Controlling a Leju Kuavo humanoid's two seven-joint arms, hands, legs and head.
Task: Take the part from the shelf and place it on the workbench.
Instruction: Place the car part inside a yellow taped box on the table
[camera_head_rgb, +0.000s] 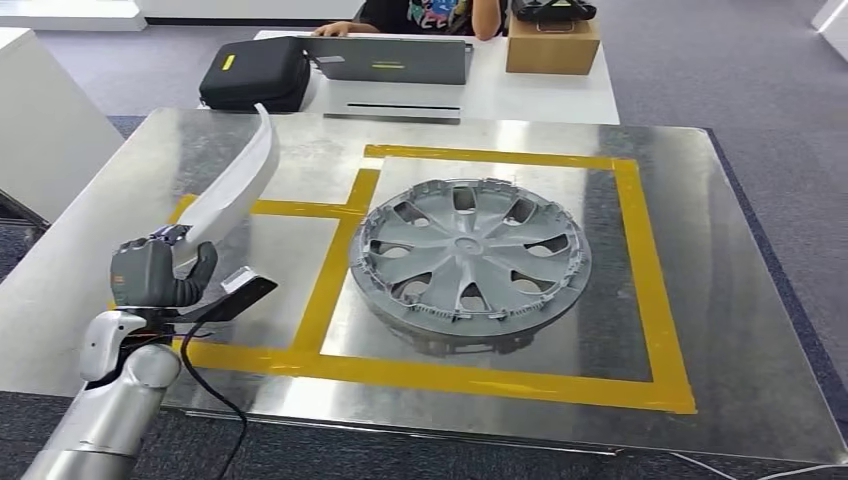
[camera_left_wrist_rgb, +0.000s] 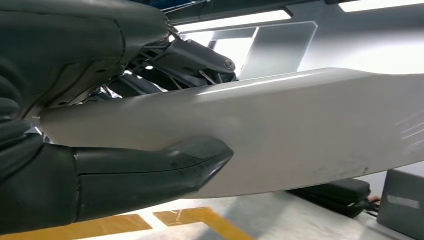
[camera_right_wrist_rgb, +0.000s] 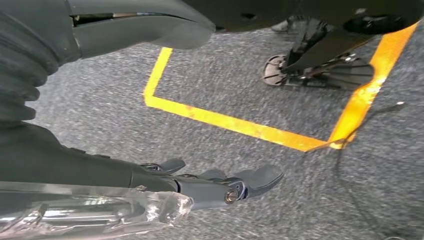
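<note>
left hand (camera_head_rgb: 160, 272) gripping a long white curved part (camera_head_rgb: 238, 180) above the metal workbench (camera_head_rgb: 740, 330), hubcap (camera_head_rgb: 470, 262) sitting nearby, right hand (camera_right_wrist_rgb: 220, 185) empty, fingers spread over carpet

No legible text or labels

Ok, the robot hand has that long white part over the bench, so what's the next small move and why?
Probably lower the left robot hand so the white part comes down into the smaller taped square. The part is gripped, tilted up above the workbench, and the wheel cover fills the larger square.
</note>
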